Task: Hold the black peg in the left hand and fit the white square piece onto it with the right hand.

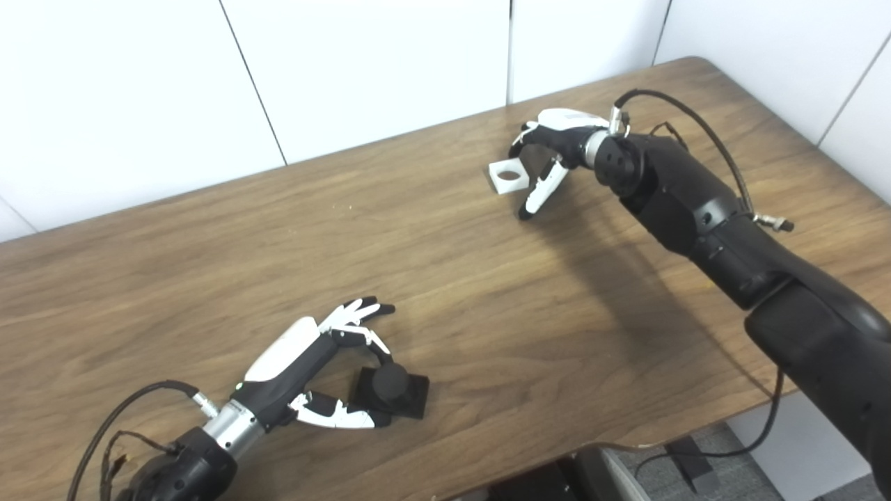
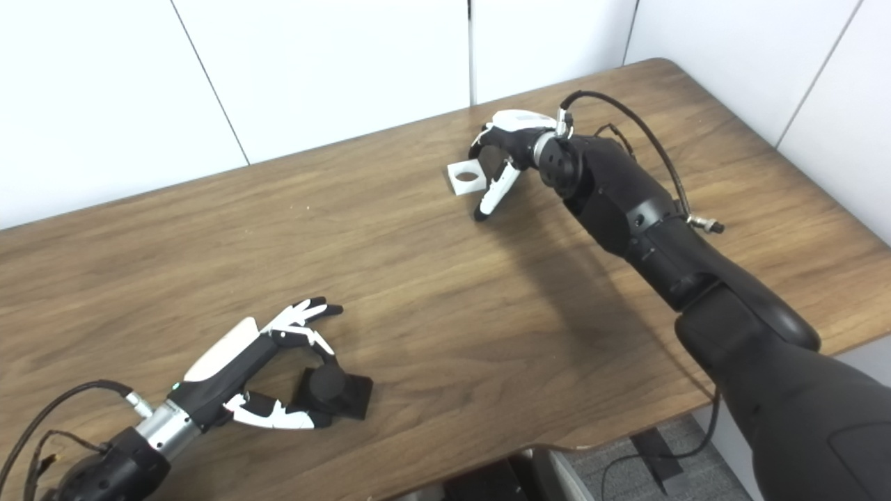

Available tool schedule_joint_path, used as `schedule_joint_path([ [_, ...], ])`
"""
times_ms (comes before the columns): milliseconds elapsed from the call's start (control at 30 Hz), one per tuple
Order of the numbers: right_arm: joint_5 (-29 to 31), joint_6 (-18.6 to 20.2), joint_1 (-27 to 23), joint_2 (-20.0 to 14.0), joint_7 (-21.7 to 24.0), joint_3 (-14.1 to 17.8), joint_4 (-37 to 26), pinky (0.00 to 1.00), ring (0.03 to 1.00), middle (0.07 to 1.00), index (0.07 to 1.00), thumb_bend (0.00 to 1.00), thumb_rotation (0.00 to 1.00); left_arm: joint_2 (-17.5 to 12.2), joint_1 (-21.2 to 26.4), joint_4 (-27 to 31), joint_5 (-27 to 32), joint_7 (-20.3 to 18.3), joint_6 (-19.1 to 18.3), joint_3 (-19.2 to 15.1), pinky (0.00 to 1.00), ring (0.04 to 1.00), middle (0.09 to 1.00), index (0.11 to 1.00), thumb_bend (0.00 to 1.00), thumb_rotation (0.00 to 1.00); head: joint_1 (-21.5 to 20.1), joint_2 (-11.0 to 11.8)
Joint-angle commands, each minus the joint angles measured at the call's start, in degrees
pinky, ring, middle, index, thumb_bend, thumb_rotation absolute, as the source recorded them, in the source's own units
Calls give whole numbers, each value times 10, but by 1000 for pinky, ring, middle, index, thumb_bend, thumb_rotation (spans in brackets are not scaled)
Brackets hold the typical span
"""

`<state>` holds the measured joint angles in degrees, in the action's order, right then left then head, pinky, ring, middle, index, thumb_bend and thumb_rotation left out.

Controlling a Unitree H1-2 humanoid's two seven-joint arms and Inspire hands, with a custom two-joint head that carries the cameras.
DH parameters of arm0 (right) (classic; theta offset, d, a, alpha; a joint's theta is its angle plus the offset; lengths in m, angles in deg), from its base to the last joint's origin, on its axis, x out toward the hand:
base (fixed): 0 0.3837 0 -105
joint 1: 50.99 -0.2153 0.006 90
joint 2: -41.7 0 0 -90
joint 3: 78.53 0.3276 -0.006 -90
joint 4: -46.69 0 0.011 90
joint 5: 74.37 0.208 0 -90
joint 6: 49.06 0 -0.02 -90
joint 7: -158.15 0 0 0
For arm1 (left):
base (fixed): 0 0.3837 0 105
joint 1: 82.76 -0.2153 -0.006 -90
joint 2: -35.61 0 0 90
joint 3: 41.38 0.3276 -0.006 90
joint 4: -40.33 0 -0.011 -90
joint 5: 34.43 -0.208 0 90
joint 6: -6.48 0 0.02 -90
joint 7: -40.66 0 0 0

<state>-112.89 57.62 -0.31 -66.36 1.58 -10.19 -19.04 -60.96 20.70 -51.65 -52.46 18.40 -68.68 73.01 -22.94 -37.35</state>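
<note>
At the near edge of the bench (image 1: 487, 292), toward seven o'clock, the left robot hand (image 1: 327, 369) lies low over the wood with its fingers spread and curled around the black peg (image 1: 390, 381) — thumb below it, fingertips just above, touching or very nearly so, but not yet clamped. The peg is a short, round post standing upright on a flat, square, black base that rests on the bench. It looks like rigid, light plastic, probably smooth enough to slip, so a hold low on the post or across the base edges seems safest, leaving the top free.

Farther off, toward one o'clock, the right robot hand (image 1: 550, 156) hangs open above the bench, fingers pointing down, holding nothing. Just beside it at its nine o'clock side lies the white square piece (image 1: 509, 175), flat on the wood, with a round hole through its middle. It too looks stiff and light — best pinched across two opposite sides so the hole stays clear.

The bench is brown wood grain, matte, with a rounded far corner. Beyond it stand plain white wall panels. Black cables trail from both wrists.
</note>
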Motion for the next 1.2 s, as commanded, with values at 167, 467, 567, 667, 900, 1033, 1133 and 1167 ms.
schedule_joint_path([
  [167,-7,-22,5,8,-47,0,18,920,929,913,721,727,276,-18,-17,-8,-24,-17,-17,3,1000,1000,941,488,522,54,3,-1],
  [467,-7,-39,-7,27,-91,1,61,874,889,859,642,677,231,-17,-23,-3,-29,-15,-21,3,1000,1000,942,488,522,55,13,-5],
  [567,-6,-44,-14,32,-100,-1,76,873,885,847,511,531,159,-18,-25,0,-28,-15,-22,2,1000,1000,942,488,522,56,15,-5],
  [667,-8,-48,-23,35,-103,-9,91,868,884,840,496,513,151,-19,-27,3,-33,-14,-23,2,1000,1000,941,488,522,57,18,-7],
  [900,-5,-59,-37,45,-115,-19,122,853,870,830,494,512,151,-21,-32,17,-32,-17,-36,0,1000,1000,942,488,522,55,22,-11],
  [1033,-3,-64,-38,47,-120,-22,124,847,871,830,493,513,153,-22,-35,21,-35,-18,-38,0,1000,1000,943,489,522,55,24,-13],
  [1133,-2,-71,-37,48,-128,-22,127,844,869,828,493,513,152,-23,-36,20,-33,-17,-37,-1,1000,1000,942,489,522,55,25,-14],
  [1167,-1,-72,-37,48,-130,-22,128,849,870,828,492,513,151,-23,-36,20,-33,-17,-37,-1,1000,1000,942,489,522,55,24,-14],
])
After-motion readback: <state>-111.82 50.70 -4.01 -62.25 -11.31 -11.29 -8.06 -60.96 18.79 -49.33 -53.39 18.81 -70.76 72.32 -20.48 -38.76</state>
